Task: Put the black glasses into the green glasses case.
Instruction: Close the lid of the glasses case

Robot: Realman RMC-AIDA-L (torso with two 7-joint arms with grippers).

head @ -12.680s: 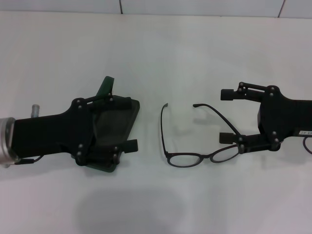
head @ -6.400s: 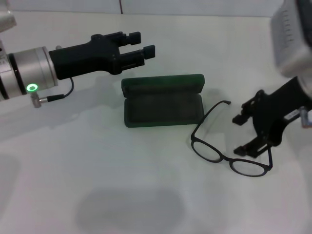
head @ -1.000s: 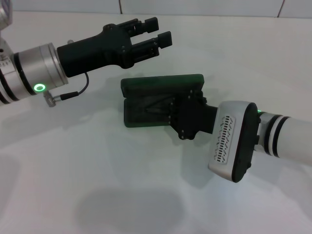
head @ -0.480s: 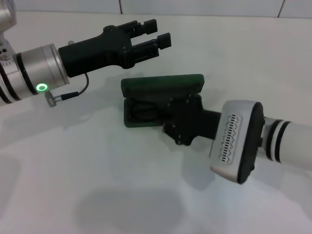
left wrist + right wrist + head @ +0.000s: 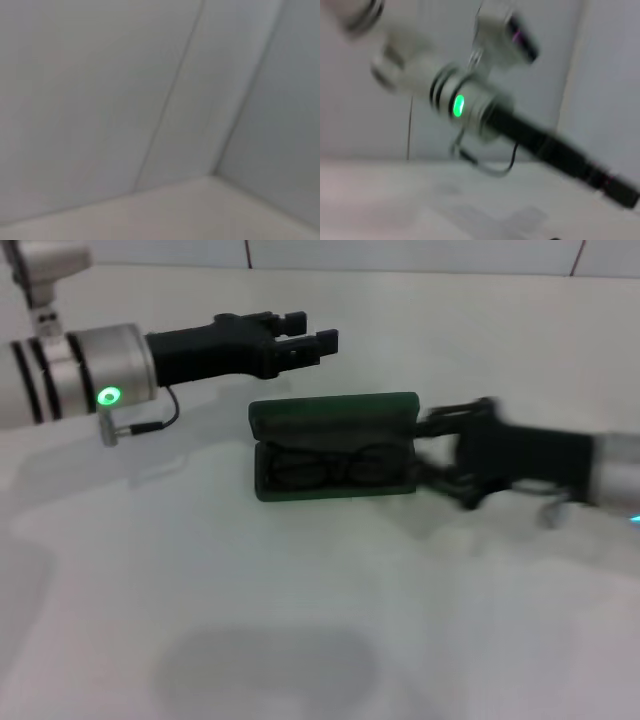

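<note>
The green glasses case [image 5: 334,412] lies open in the middle of the table in the head view, its lid raised at the far side. The black glasses [image 5: 330,468] lie folded inside its tray. My right gripper [image 5: 441,448] is just off the case's right end, blurred by motion, with its fingers apart and empty. My left gripper [image 5: 313,330] hovers behind the case's lid, above the table, open and empty. The right wrist view shows only my left arm [image 5: 470,107] with its green light. The left wrist view shows only bare wall and a strip of table.
The white table [image 5: 300,620] spreads out around the case in the head view. A tiled wall edge [image 5: 400,255] runs along the back.
My right gripper has let go of the glasses and pulled back to the right, off the case. The glasses now lie uncovered in the tray. My left arm has turned slightly.
</note>
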